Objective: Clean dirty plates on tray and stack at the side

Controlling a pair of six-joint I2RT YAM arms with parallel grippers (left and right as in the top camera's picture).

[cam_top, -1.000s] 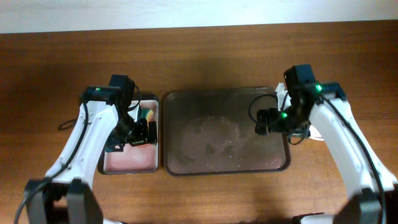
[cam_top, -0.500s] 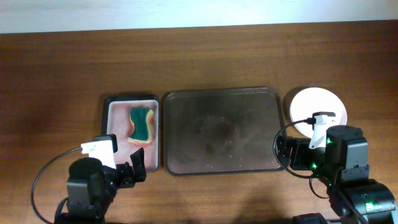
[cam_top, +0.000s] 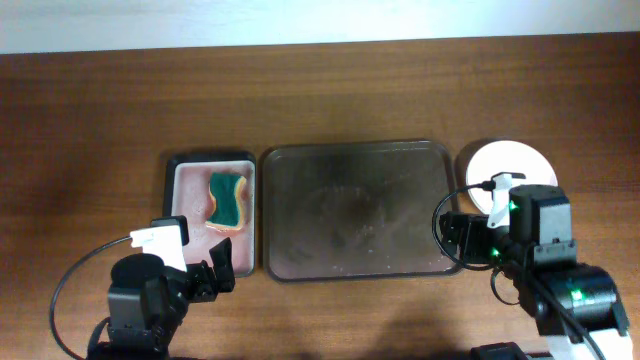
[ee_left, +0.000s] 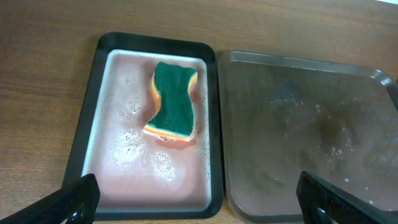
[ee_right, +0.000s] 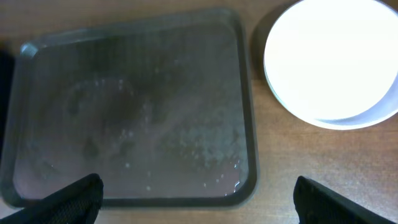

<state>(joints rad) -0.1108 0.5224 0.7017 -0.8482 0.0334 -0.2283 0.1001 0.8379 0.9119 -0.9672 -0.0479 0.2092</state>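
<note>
The tray (cam_top: 300, 170) lies mid-frame overhead, wet and streaked. The plates (ee_right: 336, 59) sit at the upper right of the right wrist view, just beside the tray. Glare hides how many there are, perhaps a stack. The right gripper (ee_right: 199, 202) below them is spread wide. The left gripper (ee_left: 199, 200), equally wide, hangs over the black tray (ee_left: 89, 124) and its sponge (ee_left: 173, 96).

The sponge (cam_top: 228, 199) lies in the small tray (cam_top: 193, 215), left of the large tray (cam_top: 350, 210); the plates (cam_top: 505, 168) sit right of it.
</note>
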